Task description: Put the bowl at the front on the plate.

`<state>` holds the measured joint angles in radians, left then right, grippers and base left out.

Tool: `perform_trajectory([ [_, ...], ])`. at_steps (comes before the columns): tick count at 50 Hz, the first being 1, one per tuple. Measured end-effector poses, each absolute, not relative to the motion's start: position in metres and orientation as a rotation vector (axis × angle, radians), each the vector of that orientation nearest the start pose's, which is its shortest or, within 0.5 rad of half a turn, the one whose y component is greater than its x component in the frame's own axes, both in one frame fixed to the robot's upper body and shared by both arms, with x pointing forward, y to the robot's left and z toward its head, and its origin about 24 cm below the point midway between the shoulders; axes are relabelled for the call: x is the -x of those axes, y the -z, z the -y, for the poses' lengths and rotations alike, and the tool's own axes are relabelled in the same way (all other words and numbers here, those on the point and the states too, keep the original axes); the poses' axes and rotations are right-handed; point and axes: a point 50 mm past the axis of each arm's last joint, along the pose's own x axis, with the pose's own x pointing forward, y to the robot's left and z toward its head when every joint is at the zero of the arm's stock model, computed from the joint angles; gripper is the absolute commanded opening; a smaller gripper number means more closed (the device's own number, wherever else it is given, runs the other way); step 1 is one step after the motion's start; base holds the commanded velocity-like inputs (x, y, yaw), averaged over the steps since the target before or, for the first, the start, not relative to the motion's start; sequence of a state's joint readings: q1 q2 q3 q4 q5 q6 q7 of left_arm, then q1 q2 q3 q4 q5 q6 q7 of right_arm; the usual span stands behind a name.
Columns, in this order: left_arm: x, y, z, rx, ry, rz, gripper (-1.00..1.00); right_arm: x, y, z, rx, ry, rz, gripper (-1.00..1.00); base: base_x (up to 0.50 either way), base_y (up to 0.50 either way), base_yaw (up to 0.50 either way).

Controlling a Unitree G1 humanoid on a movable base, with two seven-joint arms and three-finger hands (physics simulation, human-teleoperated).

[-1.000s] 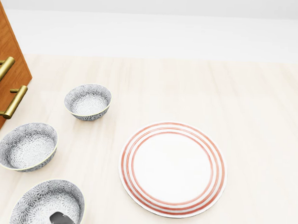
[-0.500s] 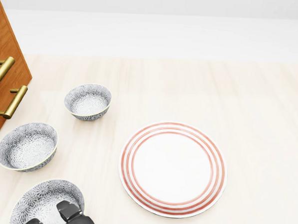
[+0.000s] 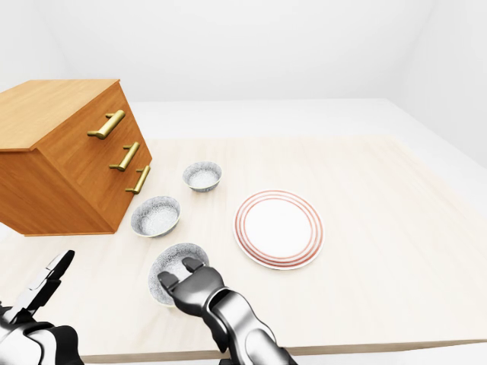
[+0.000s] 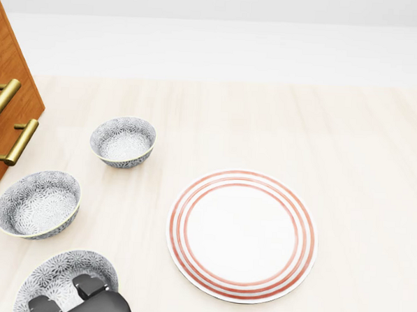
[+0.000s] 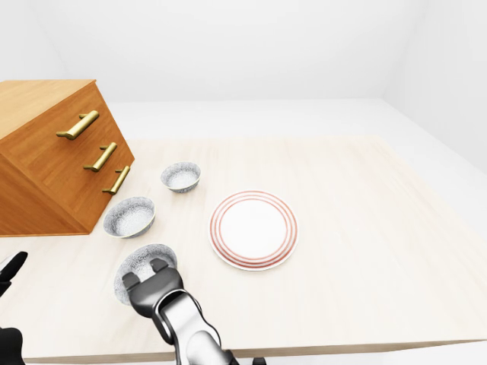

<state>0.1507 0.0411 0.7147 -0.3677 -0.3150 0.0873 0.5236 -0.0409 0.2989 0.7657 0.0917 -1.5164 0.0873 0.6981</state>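
Three bowls (image 4: 123, 142) (image 4: 38, 203) (image 4: 59, 270), one plate (image 4: 242, 235), one chest (image 3: 61, 156), left hand (image 3: 36, 300), right hand (image 3: 194, 285)

The right robot hand (image 3: 199, 289) hides the lower side of the lowest bowl (image 3: 169, 260) in the left-eye view; whether its fingers grip the rim cannot be told. The head view's bottom edge cuts off both. The drawer chest (image 4: 6, 82) runs off that view's left edge. The left robot hand (image 3: 46, 285) is partly cropped.

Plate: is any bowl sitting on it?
No, the plate is bare in the head view; all three bowls stand on the table left of it.
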Motion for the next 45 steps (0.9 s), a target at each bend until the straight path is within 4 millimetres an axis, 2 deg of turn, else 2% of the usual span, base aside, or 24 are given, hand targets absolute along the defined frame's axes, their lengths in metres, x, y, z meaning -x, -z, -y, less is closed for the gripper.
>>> perform_trajectory([
  [33,-0.139,-0.097,-0.331,0.174,-1.190,0.236,1.00,-0.193,-0.025,-0.074,1.326,-1.172,-0.039,1.00,0.00,0.00,0.00],
  [34,-0.139,-0.097,-0.331,0.174,-1.190,0.237,1.00,-0.194,-0.024,-0.074,1.325,-1.173,-0.042,-0.96,0.00,0.00,0.00],
  [45,-0.139,-0.097,-0.331,0.176,-1.190,0.236,1.00,-0.202,-0.035,-0.076,1.294,-1.150,-0.009,-1.00,0.00,0.00,0.00],
])
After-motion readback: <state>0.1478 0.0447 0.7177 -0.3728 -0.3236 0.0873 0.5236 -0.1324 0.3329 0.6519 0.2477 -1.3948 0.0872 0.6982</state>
